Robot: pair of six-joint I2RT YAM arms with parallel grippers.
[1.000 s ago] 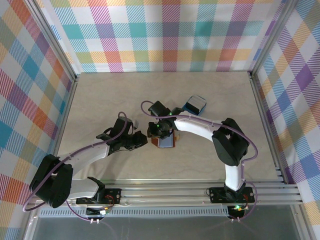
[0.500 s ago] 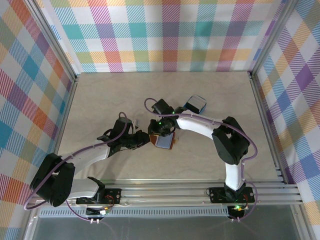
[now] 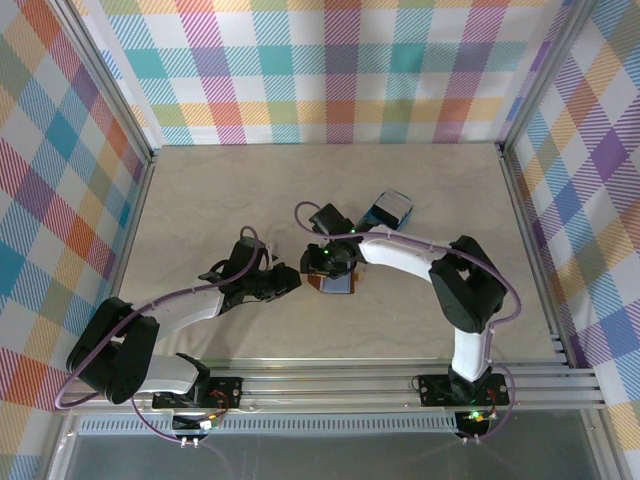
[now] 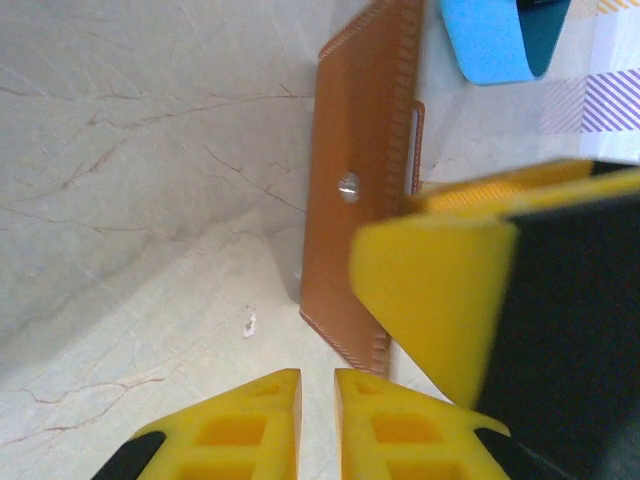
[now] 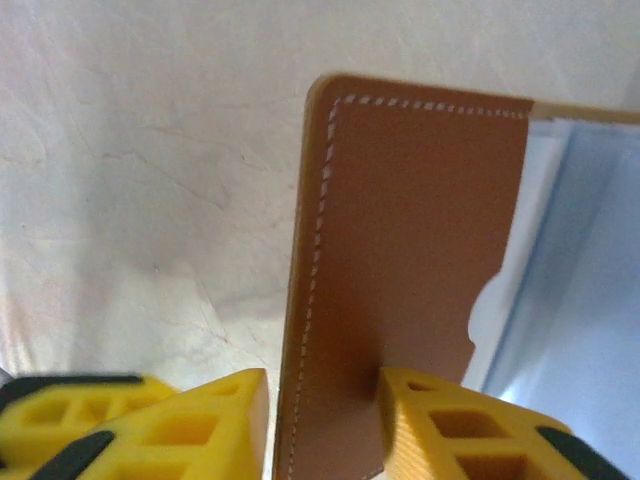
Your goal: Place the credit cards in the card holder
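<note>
The card holder [image 3: 334,284] is a brown leather wallet lying in the middle of the table. In the left wrist view the card holder [image 4: 360,200] shows its snap stud. My right gripper [image 3: 325,265] stands over it. In the right wrist view my right gripper [image 5: 322,425] straddles a brown stitched flap [image 5: 400,230]; one finger touches the flap and a slit of table shows beside the other. Pale blue lining [image 5: 585,260] shows beside the flap. My left gripper [image 3: 291,285] sits just left of the wallet, and its jaws [image 4: 317,400] are almost together with nothing between them. The credit cards are out of view.
A blue rounded tray [image 3: 389,209] sits behind and to the right of the wallet; the tray [image 4: 490,40] also shows in the left wrist view. Plaid walls and metal rails [image 3: 530,240] bound the table. Bare tabletop [image 3: 220,190] lies to the left and back.
My right gripper's jaws have widened around the wallet flap. The wallet has shifted slightly and lies flatter. My left gripper has edged right, closer to the wallet.
</note>
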